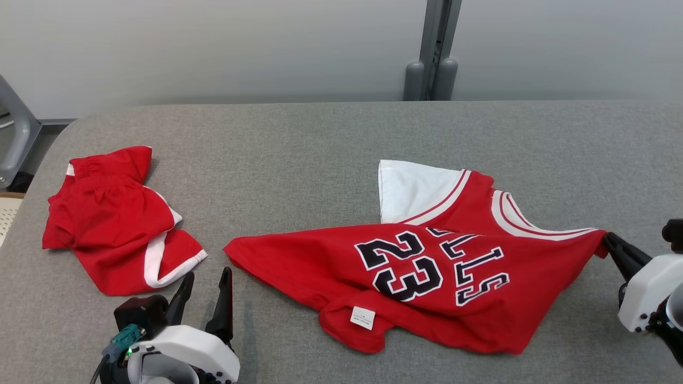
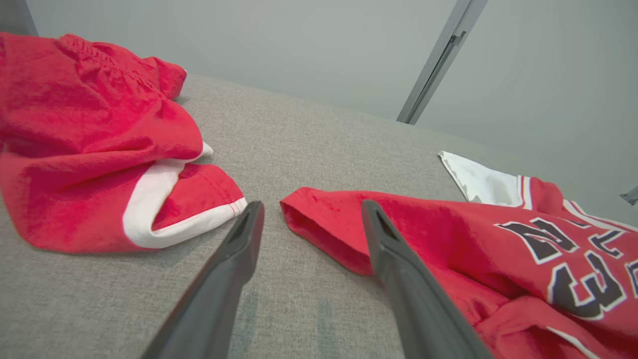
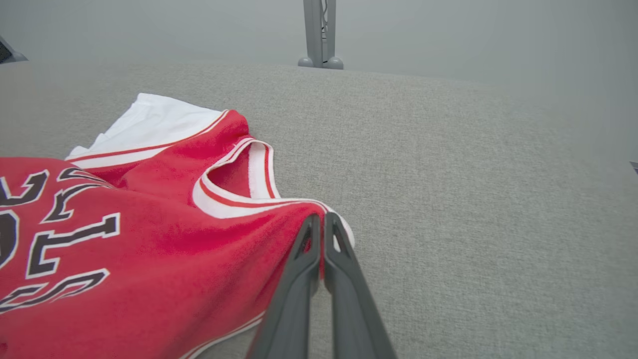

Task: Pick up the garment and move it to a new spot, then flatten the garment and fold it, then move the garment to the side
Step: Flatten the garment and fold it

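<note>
Right gripper [image 3: 319,222] is pinched tight on the armhole corner of the red sleeveless jersey with black 23 and white trim [image 3: 149,239]. The cloth is right at its tips and the rest spreads off to its left over the grey fabric tabletop [image 3: 448,174]. Left gripper [image 2: 311,205] sits spread wide, holding nothing, with the jersey's hem corner just ahead of its tips and the crumpled red shorts with white edging [image 2: 89,149] further ahead-left.

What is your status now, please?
Right gripper jaws shut on jersey shoulder. Left gripper jaws open, near jersey's hem corner. Red shorts lie apart, to the left.
</note>
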Controlling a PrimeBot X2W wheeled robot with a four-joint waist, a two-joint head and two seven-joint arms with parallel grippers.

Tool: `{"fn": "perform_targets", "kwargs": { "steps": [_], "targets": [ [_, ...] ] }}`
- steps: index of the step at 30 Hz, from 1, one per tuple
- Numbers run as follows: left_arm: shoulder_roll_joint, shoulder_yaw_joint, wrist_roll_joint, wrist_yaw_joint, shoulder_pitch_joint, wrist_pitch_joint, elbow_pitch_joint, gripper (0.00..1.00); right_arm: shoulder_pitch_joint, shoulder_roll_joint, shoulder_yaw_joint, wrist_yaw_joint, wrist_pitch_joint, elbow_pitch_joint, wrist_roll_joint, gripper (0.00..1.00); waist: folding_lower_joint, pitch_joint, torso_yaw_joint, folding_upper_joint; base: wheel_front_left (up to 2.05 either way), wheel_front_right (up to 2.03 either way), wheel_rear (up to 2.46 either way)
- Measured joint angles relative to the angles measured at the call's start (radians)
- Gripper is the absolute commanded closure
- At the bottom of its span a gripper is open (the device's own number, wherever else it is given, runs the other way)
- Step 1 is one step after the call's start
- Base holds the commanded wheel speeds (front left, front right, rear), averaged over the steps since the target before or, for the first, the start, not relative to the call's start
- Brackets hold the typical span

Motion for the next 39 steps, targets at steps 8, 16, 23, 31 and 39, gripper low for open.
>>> {"fn": "perform_targets", "kwargs": {
  "steps": [8,16,23,31,39],
  "targets": [
    [0.003,-0.007,0.002,0.0,-0.007,0.003,0.004,0.0,-0.054,0.079,-0.085,0.0,-0.116,0.128,-0.104,0.0,-0.0001,-0.001,0.004,0.0,0.0,0.0,0.0],
    [-0.016,-0.045,-0.032,-0.031,0.009,0.081,-0.013,0.0,-0.044,0.171,-0.186,0.0,-0.238,0.175,-0.194,0.0,0.0,-0.023,0.011,0.0,0.0,0.0,0.0],
    [-0.053,-0.07,-0.161,-0.088,0.034,0.251,-0.046,0.0,0.005,0.23,-0.223,0.0,-0.255,0.13,-0.239,0.0,0.0,-0.035,-0.012,0.0,0.0,0.0,0.0],
    [-0.095,-0.051,-0.293,-0.136,-0.008,0.388,0.021,0.0,0.021,0.253,-0.251,0.0,-0.245,0.08,-0.264,0.0,0.0,-0.028,-0.053,0.0,0.0,0.0,0.0],
    [-0.136,-0.012,-0.371,-0.188,-0.089,0.421,0.177,0.0,0.028,0.281,-0.275,0.0,-0.228,0.02,-0.283,0.0,0.0,0.001,-0.096,0.0,0.0,0.0,0.0]
  ]
}}
